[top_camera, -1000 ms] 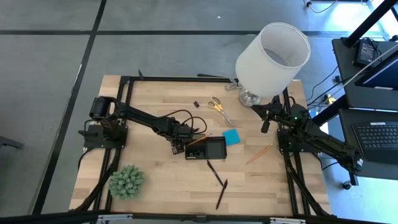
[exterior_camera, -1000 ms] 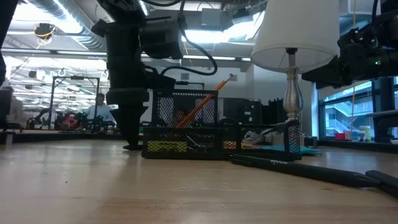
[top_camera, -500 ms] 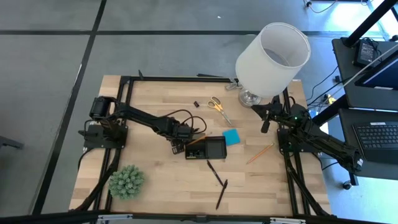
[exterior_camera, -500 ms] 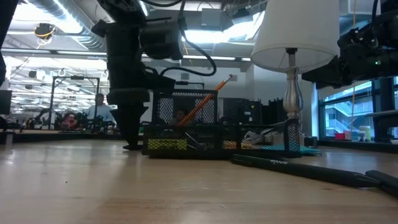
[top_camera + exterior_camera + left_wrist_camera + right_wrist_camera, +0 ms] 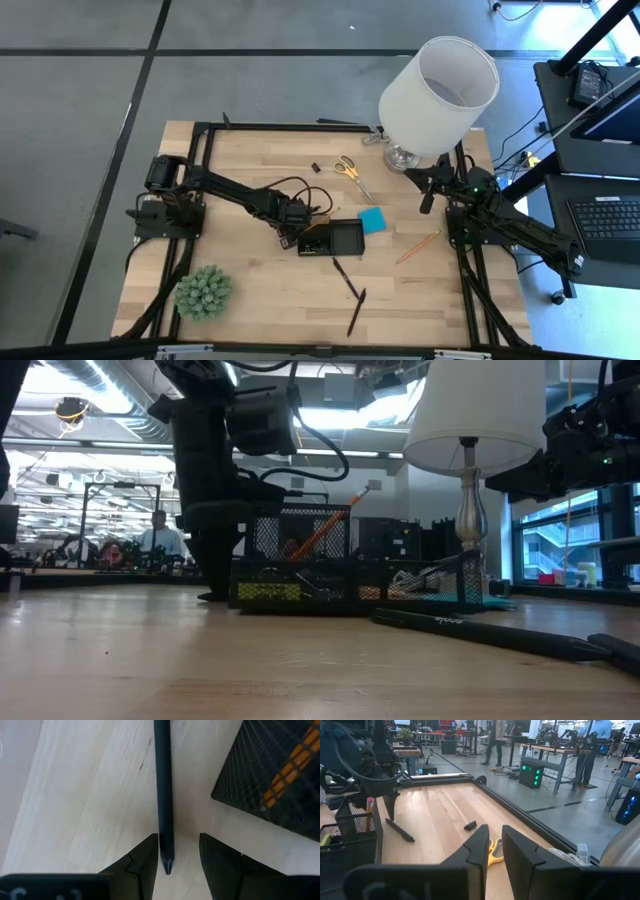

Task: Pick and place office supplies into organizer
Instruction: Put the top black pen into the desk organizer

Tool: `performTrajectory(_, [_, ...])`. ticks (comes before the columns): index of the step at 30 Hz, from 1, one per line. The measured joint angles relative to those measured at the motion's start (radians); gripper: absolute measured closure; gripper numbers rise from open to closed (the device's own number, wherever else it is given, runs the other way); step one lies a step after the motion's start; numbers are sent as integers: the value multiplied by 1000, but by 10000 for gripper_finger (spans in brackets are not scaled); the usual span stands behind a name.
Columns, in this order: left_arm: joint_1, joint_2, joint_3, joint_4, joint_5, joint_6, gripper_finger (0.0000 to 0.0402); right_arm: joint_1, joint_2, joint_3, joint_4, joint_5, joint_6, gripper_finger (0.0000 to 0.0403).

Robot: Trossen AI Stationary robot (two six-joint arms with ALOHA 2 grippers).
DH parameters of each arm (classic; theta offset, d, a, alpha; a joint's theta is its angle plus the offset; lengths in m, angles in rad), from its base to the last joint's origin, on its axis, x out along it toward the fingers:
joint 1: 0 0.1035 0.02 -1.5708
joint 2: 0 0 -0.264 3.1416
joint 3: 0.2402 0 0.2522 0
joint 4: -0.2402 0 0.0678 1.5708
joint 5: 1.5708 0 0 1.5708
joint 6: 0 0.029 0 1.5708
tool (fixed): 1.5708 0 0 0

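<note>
A black pen [image 5: 163,795] lies flat on the table just left of the organizer [image 5: 335,238], a low black mesh tray. An orange pencil [image 5: 335,520] leans in the organizer. My left gripper [image 5: 178,862] points down over the pen's tip end, open, one finger on each side of it. The right wrist view shows this gripper [image 5: 390,812] standing over the pen's [image 5: 400,831] end. My right gripper [image 5: 492,852] waits level at the table's right side, fingers nearly together with nothing between them. My left gripper comes from above, its fingers across the pen's tip end [image 5: 167,862], which lies on the table. One finger [image 5: 145,865] stands right against the pen's side and the other is apart from it. Whether that finger touches the pen, I cannot tell.
Yellow-handled scissors [image 5: 350,172] and a small black clip [image 5: 315,168] lie toward the far edge. A blue pad [image 5: 372,220] and a pencil [image 5: 418,246] lie right of the organizer, two pens [image 5: 350,290] lie nearer. A big white lamp [image 5: 437,95] stands far right, a green plant ball [image 5: 203,291] near left.
My left gripper has turned a little about its own axis above the pen, staying in place and open. The pen and the organizer have kept still.
</note>
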Motion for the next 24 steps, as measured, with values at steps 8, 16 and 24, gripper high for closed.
performTrajectory(8, [0, 0, 0, 11, 0, -46, 265, 0, 0, 0, 0, 0, 0, 345])
performTrajectory(16, [0, 0, 0, 35, -1, -60, 265, 0, 0, 0, 0, 0, 0, 345])
performTrajectory(24, [0, -3, 2, -17, 31, -95, 265, 0, 0, 0, 0, 0, -2, 345])
